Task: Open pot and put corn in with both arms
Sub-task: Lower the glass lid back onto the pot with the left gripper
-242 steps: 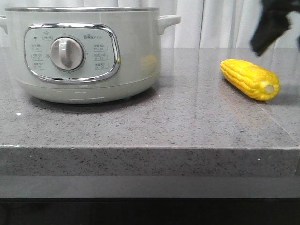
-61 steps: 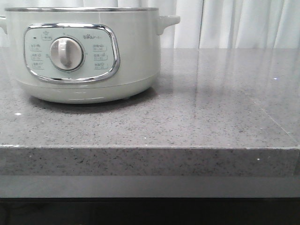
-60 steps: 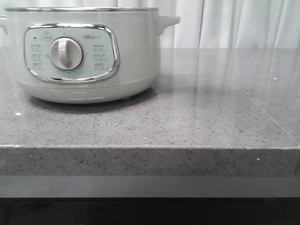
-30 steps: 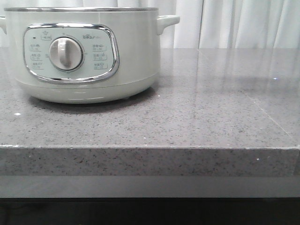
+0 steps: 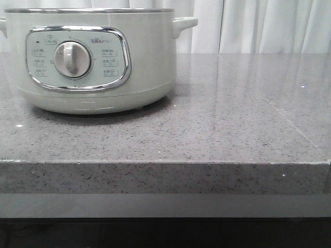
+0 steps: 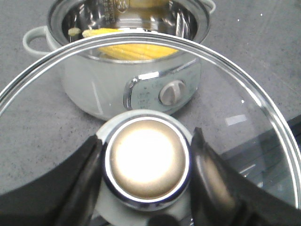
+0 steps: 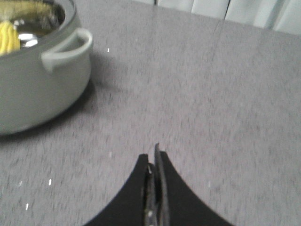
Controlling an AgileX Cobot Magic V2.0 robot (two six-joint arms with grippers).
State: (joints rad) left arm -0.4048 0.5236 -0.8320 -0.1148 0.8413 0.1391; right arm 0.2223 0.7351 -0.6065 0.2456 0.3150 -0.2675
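The pale grey-green pot stands at the table's back left, its dial panel facing me. In the left wrist view the pot is open, and the yellow corn lies inside the steel bowl. My left gripper is shut on the knob of the glass lid and holds the lid in the air in front of the pot. My right gripper is shut and empty above bare table to the right of the pot. The corn shows at the pot's rim there.
The grey speckled stone table stretches to the right of the pot, with its front edge near me. White curtains hang behind it. Neither gripper shows in the front view.
Earlier the corn lay on the table at the right with a gripper above it. Since one second ago the table's right side has been bare, and the pot has shifted very slightly left.
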